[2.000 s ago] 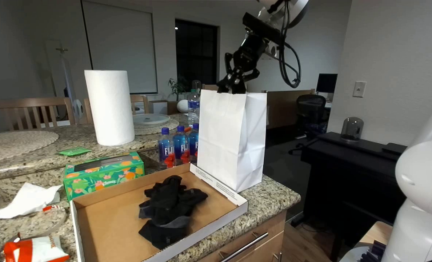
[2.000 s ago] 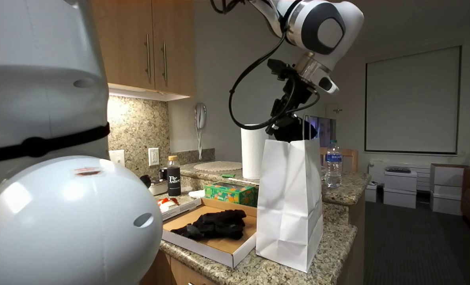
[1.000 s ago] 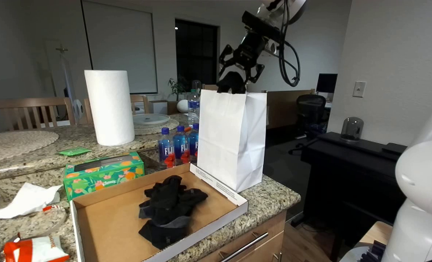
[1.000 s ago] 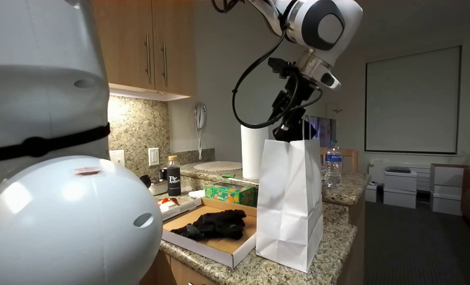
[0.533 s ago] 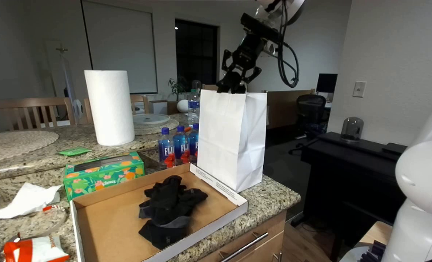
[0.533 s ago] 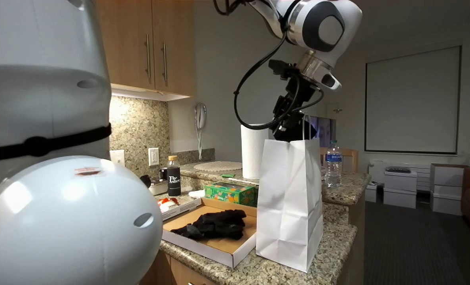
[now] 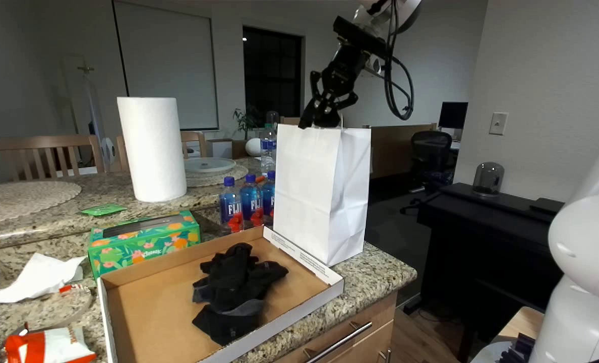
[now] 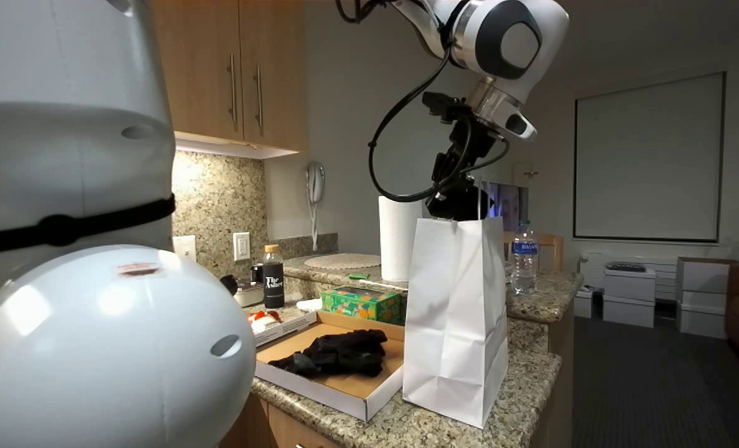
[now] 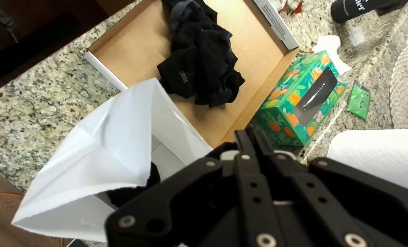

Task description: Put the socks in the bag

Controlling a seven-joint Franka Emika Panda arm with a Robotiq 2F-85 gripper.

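Your crumpled black fabric socks [image 9: 200, 61] lie heaped in the shallow brown cardboard tray [image 7: 148, 307], with more black cloth [image 9: 123, 195] inside the upright white paper bag [image 7: 307, 191] just beside it. Your black two-fingered hand [image 9: 251, 134] is drawn narrow at the bag's top, jaws together. Alongside the tray, a green fruit-patterned tissue box [image 7: 145, 243] sits on the speckled granite bench [image 7: 380, 272].

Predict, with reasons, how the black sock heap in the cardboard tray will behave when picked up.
The black sock heap will probably sag, since its fabric lies crumpled. A pinch may lift only part, as separate pieces seem to overlap loosely. Rolling looks unlikely: it lies spread out in the cardboard tray.
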